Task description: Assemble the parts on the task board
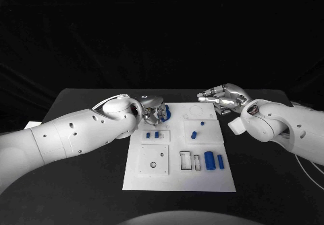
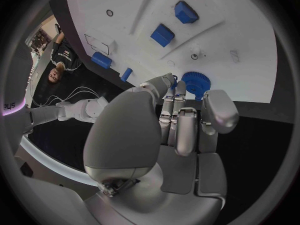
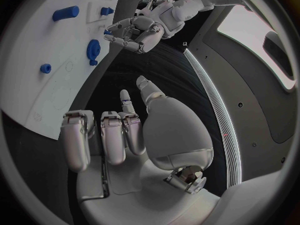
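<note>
At the task board's [image 1: 179,183] far left corner, the left hand [image 1: 152,111] pinches a small blue piece beside a blue gear [image 1: 166,112]. Beside the far right corner, the right hand [image 1: 223,97] hovers clenched on nothing; blue cylinders [image 1: 214,161] lie near the right edge.

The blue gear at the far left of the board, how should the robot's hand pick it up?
Pinch the blue gear by its toothed rim, coming from above. It seems to lie flat on the task board, so only the rim offers opposite sides. The left hand hovers right by it.
</note>
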`<action>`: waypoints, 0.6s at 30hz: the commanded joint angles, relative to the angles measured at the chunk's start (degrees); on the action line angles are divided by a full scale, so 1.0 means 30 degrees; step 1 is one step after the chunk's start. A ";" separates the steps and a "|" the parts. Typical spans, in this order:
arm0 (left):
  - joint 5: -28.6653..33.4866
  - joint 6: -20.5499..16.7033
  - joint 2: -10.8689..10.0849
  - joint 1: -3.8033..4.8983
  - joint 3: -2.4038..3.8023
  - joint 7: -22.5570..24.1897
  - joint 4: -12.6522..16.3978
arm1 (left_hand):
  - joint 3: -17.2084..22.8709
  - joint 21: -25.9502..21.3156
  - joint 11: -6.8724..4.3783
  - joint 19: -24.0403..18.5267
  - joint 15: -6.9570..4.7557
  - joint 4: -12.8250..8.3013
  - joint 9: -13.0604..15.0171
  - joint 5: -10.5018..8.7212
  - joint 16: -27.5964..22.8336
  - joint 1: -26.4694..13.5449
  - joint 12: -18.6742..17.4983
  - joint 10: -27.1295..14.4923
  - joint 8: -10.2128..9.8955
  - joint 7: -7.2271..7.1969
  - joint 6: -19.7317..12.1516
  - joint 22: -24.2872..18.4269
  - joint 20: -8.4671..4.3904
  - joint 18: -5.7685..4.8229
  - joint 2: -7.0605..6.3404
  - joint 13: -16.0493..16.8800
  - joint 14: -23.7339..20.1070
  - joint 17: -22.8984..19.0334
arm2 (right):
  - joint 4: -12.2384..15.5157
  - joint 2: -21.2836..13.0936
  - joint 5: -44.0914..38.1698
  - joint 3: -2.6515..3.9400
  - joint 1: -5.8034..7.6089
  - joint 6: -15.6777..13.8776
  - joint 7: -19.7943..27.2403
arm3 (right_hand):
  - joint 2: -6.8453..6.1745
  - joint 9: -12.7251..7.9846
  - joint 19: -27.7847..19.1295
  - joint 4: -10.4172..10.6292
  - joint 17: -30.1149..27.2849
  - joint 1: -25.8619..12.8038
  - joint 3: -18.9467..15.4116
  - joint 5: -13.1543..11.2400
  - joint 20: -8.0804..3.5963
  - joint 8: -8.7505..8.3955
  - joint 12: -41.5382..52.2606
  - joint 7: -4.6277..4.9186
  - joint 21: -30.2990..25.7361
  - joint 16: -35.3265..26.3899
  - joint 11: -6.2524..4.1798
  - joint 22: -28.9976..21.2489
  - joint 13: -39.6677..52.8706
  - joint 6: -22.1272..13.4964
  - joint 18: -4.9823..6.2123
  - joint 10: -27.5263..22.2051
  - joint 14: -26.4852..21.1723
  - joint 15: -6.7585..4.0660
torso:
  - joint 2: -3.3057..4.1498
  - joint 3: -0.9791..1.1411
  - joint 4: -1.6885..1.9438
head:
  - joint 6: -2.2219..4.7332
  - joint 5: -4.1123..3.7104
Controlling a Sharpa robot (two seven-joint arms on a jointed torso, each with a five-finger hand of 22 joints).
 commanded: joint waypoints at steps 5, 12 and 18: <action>0.0571 0.0155 -0.0909 0.0172 0.0080 -0.0501 0.0760 | 0.0135 0.0141 -0.0017 0.0339 0.0091 -0.0062 0.0030 0.0016 0.0107 -0.0370 -0.0090 0.0236 -0.0139 -0.0022 0.0161 0.0061 0.0107 -0.0261 -0.0033 0.0040 0.0970 0.0044 | 0.0047 -0.0017 -0.0041 0.0001 -0.0012 0.0237 0.0163 | 0.0224 -0.0021 0.0395 -0.0020 0.5018 -0.0001 -0.0104 0.0089 0.0167 -0.0023 0.0066 0.0012 -0.0107 0.0077 0.0046 0.1891 0.5020 -0.0125 0.0024 0.1885 0.1993 0.0160 | -0.0026 -0.0005 0.0028 | 0.0025 0.0084; 0.0756 0.0394 -0.1134 0.0135 0.0059 -0.0672 0.0493 | 0.0145 0.0186 -0.0020 0.0344 0.0088 -0.0061 0.0031 0.0010 0.0112 -0.0470 -0.0141 0.0271 -0.0159 -0.0027 0.0184 0.0109 0.0107 -0.0270 -0.0043 0.0044 0.0969 0.0047 | 0.0029 -0.0008 -0.0041 0.0001 -0.0012 0.0239 0.0173 | 0.0224 -0.0021 0.0395 -0.0020 0.5018 -0.0001 -0.0104 0.0089 0.0167 -0.0023 0.0066 0.0012 -0.0107 0.0077 0.0046 0.1891 0.5020 -0.0125 0.0024 0.1885 0.1993 0.0160 | 0.0000 -0.0022 0.0008 | 0.0018 0.0120; 0.0796 0.0494 -0.0959 0.0018 -0.0017 -0.0720 0.0036 | 0.0149 0.0188 -0.0021 0.0342 0.0087 -0.0061 0.0030 0.0007 0.0118 -0.0511 -0.0165 0.0283 -0.0168 -0.0028 0.0192 0.0114 0.0107 -0.0270 -0.0047 0.0045 0.0970 0.0056 | 0.0019 0.0024 -0.0041 0.0001 -0.0012 0.0248 0.0186 | 0.0224 -0.0021 0.0395 -0.0020 0.5018 -0.0001 -0.0104 0.0089 0.0167 -0.0023 0.0066 0.0012 -0.0107 0.0077 0.0046 0.1891 0.5020 -0.0125 0.0024 0.1885 0.1993 0.0160 | 0.0036 -0.0029 -0.0022 | 0.0009 0.0139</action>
